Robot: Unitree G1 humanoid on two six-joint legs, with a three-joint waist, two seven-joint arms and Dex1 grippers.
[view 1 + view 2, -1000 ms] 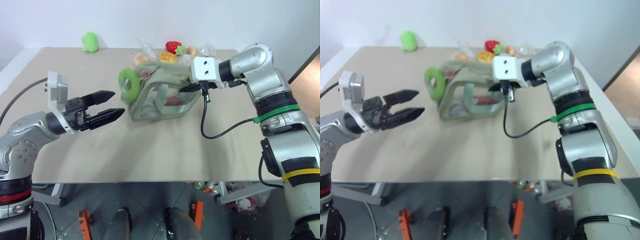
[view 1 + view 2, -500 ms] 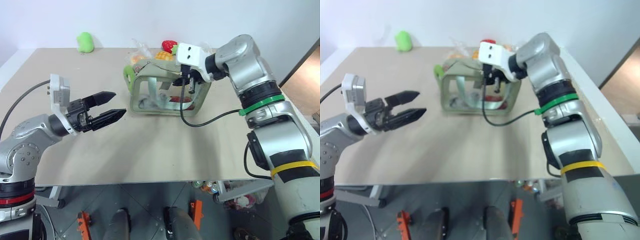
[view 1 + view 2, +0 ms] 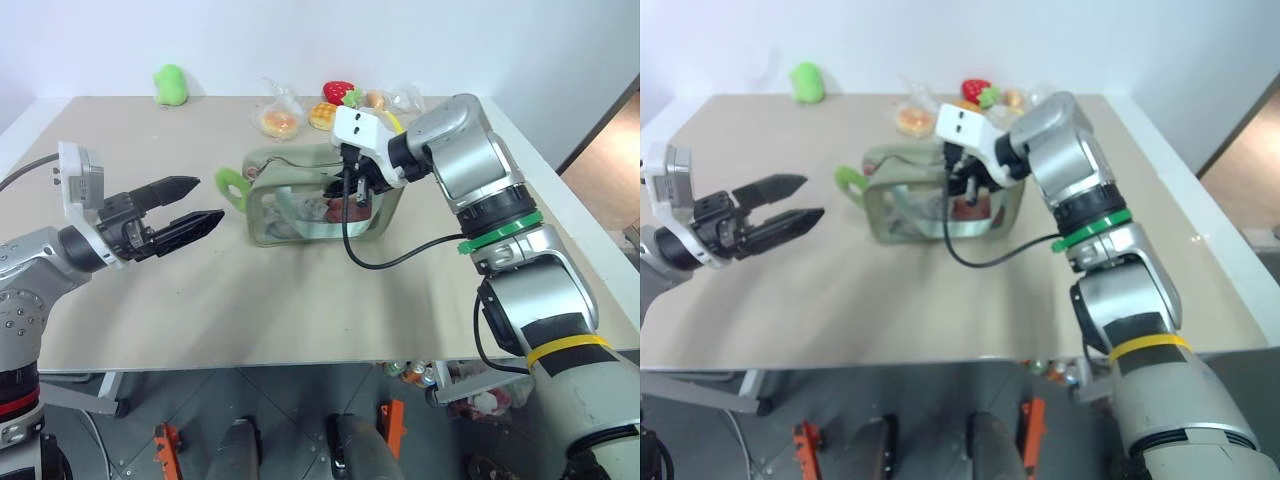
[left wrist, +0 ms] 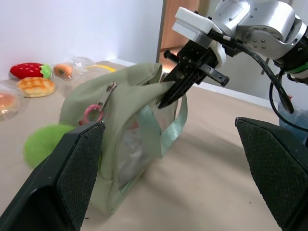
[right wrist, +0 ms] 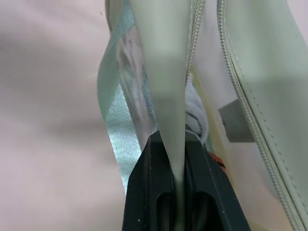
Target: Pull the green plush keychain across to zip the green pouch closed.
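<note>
The green pouch [image 3: 300, 208] lies on the table's middle with its clear window facing me and its top zipper part open. The green plush keychain [image 3: 232, 187] rests on the table at the pouch's left end, hanging from a pink clasp [image 4: 91, 114] on the zipper pull. My right gripper [image 3: 352, 190] is shut on the pouch's top fabric edge [image 5: 168, 86] near its right end, beside the strap handle [image 4: 175, 127]. My left gripper [image 3: 205, 200] hovers open just left of the keychain, apart from it, with nothing between its fingers.
At the table's back stand a bean-shaped green plush [image 3: 170, 84], a toy strawberry [image 3: 346, 94] and clear bags of toy bread [image 3: 278, 120]. The right arm's black cable [image 3: 400, 258] loops over the table in front of the pouch.
My right gripper rolled and swung left, keeping its grip; the pouch came down flat with it and the keychain dropped to the table. My left gripper drew back slightly to the left.
</note>
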